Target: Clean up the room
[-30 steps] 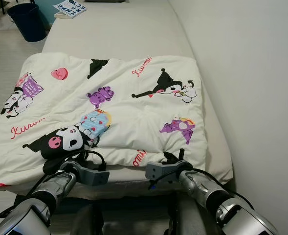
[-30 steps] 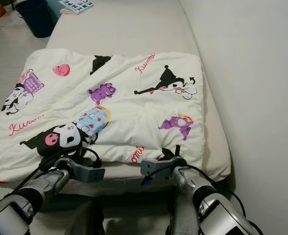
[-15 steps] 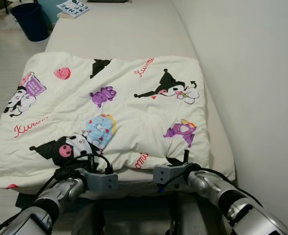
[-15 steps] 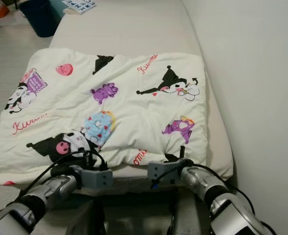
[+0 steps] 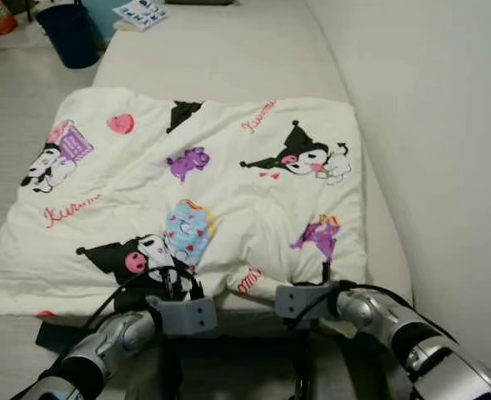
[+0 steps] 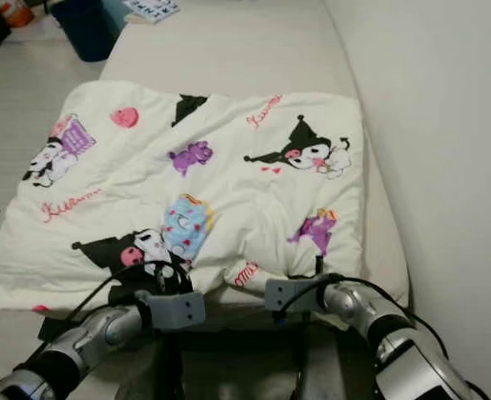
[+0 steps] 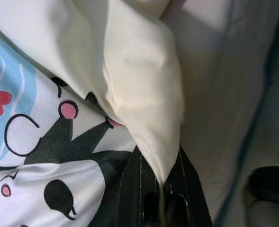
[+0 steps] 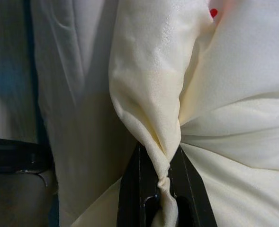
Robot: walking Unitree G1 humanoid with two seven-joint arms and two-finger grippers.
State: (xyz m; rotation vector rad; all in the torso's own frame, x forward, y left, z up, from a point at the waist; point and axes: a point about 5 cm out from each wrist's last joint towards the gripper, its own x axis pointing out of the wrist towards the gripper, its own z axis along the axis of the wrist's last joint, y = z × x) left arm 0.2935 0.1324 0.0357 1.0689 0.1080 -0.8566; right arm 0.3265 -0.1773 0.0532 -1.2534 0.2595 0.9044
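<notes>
- Compared with a second ago, the near edge of the blanket lies less far up the bed, and both hands have drawn back with it; the printed black-and-pink character near the left hand now sits closer to the wrist.
- Left hand is clenched on the blanket's near edge beside that black-and-pink character; in the left wrist view a cream fold runs down between the two black fingers.
- Right hand is likewise clenched on the blanket's near edge, just below the purple print; the right wrist view shows a twisted rope of cream cloth pinched between its fingers.
- Blanket: cream, printed with cartoon characters, red script and a red heart, spread flat over the near half of the bed, its right side close to the wall and its left side overhanging the bed's edge toward the floor.
- Beyond the blanket, the bed's bare beige sheet stretches away.
- At the far end of the bed, a printed booklet lies near the left corner.
- On the floor left of the bed's far end stands a dark blue bin.
</notes>
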